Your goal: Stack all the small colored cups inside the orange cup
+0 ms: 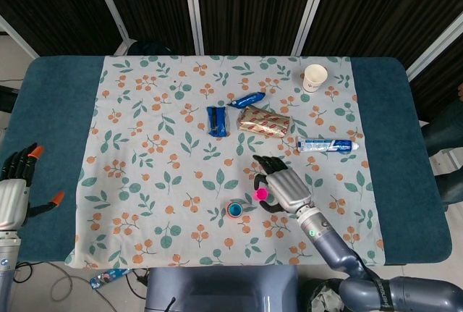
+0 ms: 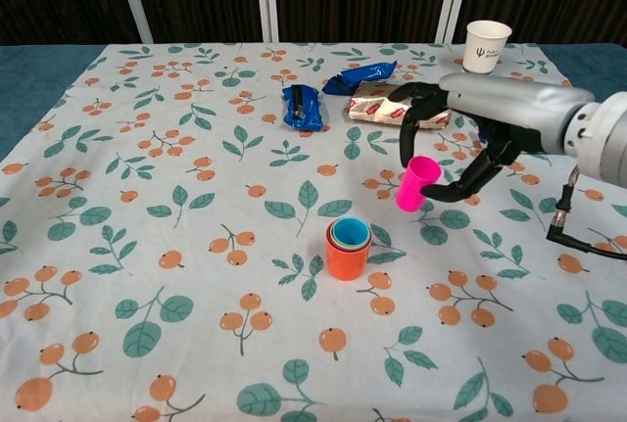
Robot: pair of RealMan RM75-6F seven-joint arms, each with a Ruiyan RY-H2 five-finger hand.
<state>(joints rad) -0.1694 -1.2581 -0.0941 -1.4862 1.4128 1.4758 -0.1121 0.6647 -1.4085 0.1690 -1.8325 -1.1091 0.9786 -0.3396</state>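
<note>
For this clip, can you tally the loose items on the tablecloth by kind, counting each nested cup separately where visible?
Small colored cups: 4: pink cup held by the right hand, plus orange cup with a yellow and a blue one nested inside
White paper cup: 1
Blue snack packets: 2
Gold wrapped package: 1
Toothpaste tube: 1
Total: 9

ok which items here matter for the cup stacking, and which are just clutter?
Job:
orange cup with cups nested inside
pink cup, held tilted by the right hand

Clutter:
white paper cup
gold packet
two blue wrappers
toothpaste tube
</note>
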